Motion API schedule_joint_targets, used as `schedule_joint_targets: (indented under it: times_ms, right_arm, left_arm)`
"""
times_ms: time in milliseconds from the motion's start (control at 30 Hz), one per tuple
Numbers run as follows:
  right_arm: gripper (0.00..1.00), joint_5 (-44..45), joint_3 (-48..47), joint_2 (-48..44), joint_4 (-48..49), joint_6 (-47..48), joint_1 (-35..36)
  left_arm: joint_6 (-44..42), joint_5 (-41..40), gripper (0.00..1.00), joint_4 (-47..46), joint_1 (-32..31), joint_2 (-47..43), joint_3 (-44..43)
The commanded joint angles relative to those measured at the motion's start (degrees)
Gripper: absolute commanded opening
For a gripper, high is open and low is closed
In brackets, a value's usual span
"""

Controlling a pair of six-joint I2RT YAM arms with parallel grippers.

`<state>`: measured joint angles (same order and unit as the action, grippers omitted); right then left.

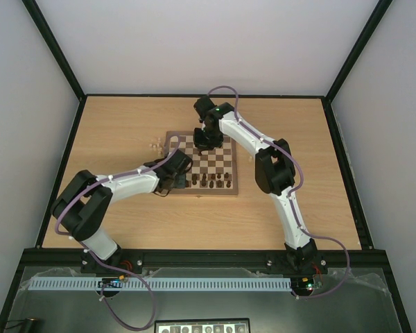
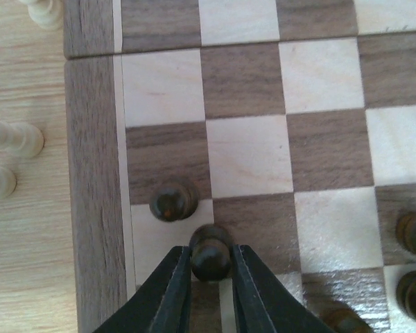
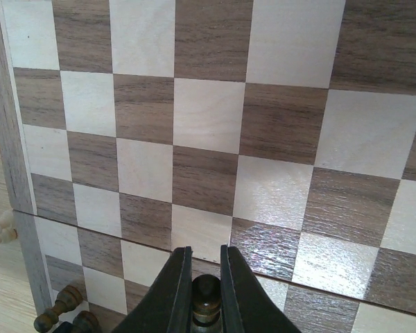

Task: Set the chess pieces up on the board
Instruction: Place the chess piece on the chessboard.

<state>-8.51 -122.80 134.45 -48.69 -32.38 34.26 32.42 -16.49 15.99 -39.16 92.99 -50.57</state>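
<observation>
1. L gripper (image 2: pixel 210 253): fingers flank a dark piece (image 2: pixel 210 258) standing on the board (image 2: pixel 90 208) nr its left edge; pinching or loose, can't tell.
2. 2nd dark pawn (image 2: pixel 172 201) stands just beside it.
3. R gripper (image 3: pixel 204 251) pinches a dark chessman (image 3: pixel 206 298) over the board.
4. Pale pieces (image 2: pixel 14 139) sit on tabletop (image 2: pixel 28 243), left of board.
5. Other dark men (image 1: pixel 215 180) line board's near rows.

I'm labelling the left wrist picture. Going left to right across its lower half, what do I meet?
Cream pieces on the table → board border → lone dark piece → dark piece in the left gripper → dark pieces at the right edge.
</observation>
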Motion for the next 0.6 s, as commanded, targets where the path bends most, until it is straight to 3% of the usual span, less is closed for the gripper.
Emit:
schedule_joint_targets:
  times_ms: [0, 333, 433, 567]
  right_arm:
    - [0.05, 0.25, 0.77, -1.91, -1.24, -0.21, 0.36]
    - [0.05, -0.28, 1.07, -1.74, -1.15, 0.21, 0.37]
    - [0.05, -0.54, 0.92, -1.59, -1.15, 0.3, 0.37]
    - [0.05, -0.63, 0.97, -1.39, -1.06, 0.35, 0.37]
  left_arm:
    - [0.3, 0.16, 0.19, 4.62, -0.31, 0.91, 0.27]
    - [-0.9, -1.64, 0.22, 4.88, -0.31, 3.56, -4.55]
    - [-0.87, -2.0, 0.33, 4.94, -0.22, 3.93, -5.45]
    - [-0.92, -2.11, 0.38, 5.33, -0.22, 3.83, -6.03]
